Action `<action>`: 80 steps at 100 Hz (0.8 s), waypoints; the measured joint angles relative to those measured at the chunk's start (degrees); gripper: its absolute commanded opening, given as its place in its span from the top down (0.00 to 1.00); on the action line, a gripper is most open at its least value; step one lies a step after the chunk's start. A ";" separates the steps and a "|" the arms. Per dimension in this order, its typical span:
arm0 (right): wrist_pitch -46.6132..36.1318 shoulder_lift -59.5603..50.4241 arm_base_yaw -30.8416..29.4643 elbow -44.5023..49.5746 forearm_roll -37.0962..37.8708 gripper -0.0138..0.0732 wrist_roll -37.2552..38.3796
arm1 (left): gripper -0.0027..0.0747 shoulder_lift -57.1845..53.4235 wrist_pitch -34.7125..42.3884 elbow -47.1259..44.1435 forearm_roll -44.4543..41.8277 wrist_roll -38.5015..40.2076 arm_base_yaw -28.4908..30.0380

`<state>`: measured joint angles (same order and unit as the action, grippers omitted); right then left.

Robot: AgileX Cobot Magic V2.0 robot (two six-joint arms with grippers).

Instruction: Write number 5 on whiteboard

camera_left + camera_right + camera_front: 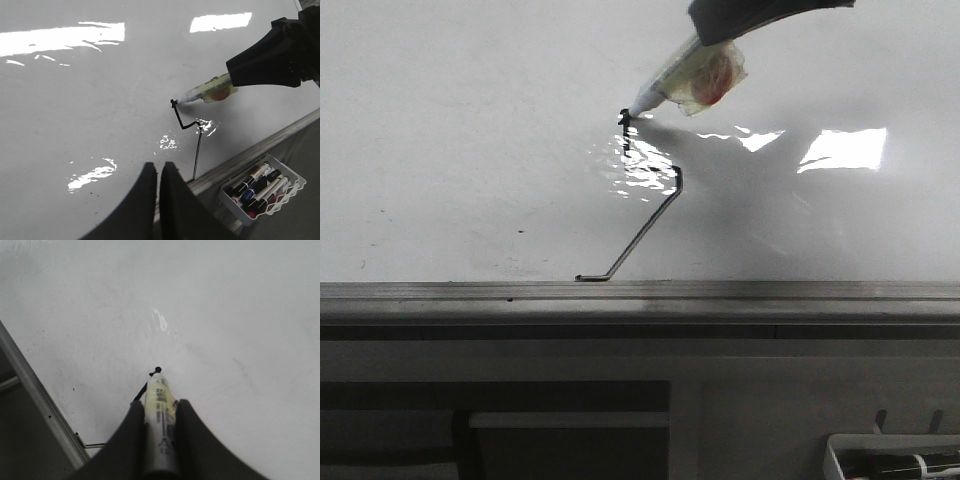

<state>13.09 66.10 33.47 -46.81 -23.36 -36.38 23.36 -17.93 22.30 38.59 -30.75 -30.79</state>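
Number 5 (642, 205): thin black marker line on the whiteboard (460, 130), unfinished in appearance. Its upper end sits directly under the pen tip held by the right pincer; from there a short vertical drops, bends through a small curve, then a long diagonal tail runs toward the board's near edge and ends in a tiny foot just short of the grey metal rim (640, 292). Glare patches lie over the middle of the line.

Whiteboard: large, glossy, flat, white; a few small dark specks; window reflections on the surface beyond and beside the right pincer.

Right pincer (160, 440): dark fingers pinched on a whiteboard marker (159, 410), one finger on each side of the barrel. The marker has a white and yellowish label, and its black tip touches the board at the top end of the line.

Left pincer (157, 200): dark fingers pressed together with only a narrow slit between them, holding nothing, above the board. The drawn line lies ahead of it, its foot nearest and its top farthest.

Marker tray (265, 192): white ribbed tray off the board, beyond the metal rim and to one side of the left pincer, holding several markers (257, 185) with black, blue and red ends.
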 measured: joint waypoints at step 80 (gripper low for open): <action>9.12 -8.65 -7.50 0.30 0.01 0.89 0.38 | 0.92 0.00 0.04 0.00 0.35 0.00 0.00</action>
<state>22.21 57.45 25.97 -46.51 -23.35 -35.99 23.36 -17.89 22.30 38.94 -30.75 -30.79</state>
